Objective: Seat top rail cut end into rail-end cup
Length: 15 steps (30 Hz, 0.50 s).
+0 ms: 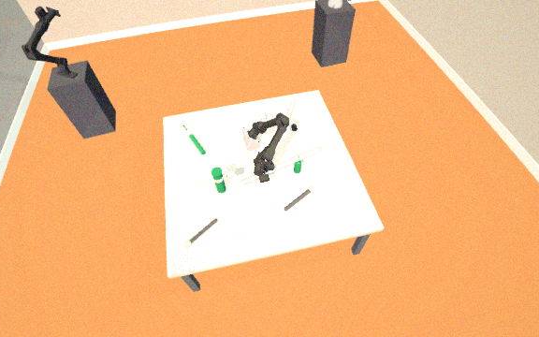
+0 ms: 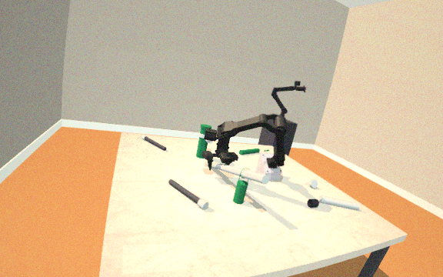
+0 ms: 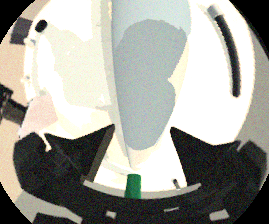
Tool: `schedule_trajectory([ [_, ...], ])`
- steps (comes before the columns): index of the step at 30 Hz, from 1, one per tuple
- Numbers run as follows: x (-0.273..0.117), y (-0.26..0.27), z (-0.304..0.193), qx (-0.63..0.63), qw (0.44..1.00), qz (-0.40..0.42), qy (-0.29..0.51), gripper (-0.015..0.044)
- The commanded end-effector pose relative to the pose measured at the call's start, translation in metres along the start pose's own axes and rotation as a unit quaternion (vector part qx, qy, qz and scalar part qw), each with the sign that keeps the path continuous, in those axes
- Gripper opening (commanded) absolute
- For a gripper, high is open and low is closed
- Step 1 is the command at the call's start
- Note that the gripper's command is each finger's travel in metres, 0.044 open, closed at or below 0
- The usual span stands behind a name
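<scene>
The white rail (image 1: 308,154) (image 2: 244,174) runs through the thin loop on the small green post (image 1: 298,167) (image 2: 240,192). Its cut end is apart from the big green post (image 1: 220,186) (image 2: 202,149) (image 3: 133,186), which stands upright. The pale brace band (image 1: 219,180) (image 2: 201,135) is around its upper part. I cannot make out the rail-end cup; my gripper may hide it in the exterior view. My gripper (image 3: 142,128) is open, with the rail showing between its fingers in the wrist view. Finger contact with the rail cannot be told.
Two dark rods (image 1: 204,231) (image 1: 298,199) lie on the table's near side. A green tube (image 1: 197,144) lies at the back left. A pinkish block (image 1: 252,141) is near the arm. A black cap (image 1: 294,126) (image 2: 313,203) and a white rod (image 2: 340,204) lie farther back.
</scene>
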<state>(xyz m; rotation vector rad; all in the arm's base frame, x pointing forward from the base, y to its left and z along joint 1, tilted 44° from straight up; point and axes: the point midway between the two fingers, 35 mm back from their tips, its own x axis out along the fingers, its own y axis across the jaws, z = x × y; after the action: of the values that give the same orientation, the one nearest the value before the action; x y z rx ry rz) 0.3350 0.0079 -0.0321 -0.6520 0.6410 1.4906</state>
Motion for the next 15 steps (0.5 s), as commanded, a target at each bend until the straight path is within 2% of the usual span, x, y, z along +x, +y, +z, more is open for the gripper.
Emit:
schedule_trajectory([
  [1, 0.0034, 0.0024, -0.0004, 0.006, 1.0, 0.003, -0.004, 0.0335],
  [8, 0.0034, 0.0024, -0.0004, 0.006, 1.0, 0.003, -0.004, 0.0151],
  [15, 0.0034, 0.0024, -0.0004, 0.006, 1.0, 0.003, -0.004, 0.0105],
])
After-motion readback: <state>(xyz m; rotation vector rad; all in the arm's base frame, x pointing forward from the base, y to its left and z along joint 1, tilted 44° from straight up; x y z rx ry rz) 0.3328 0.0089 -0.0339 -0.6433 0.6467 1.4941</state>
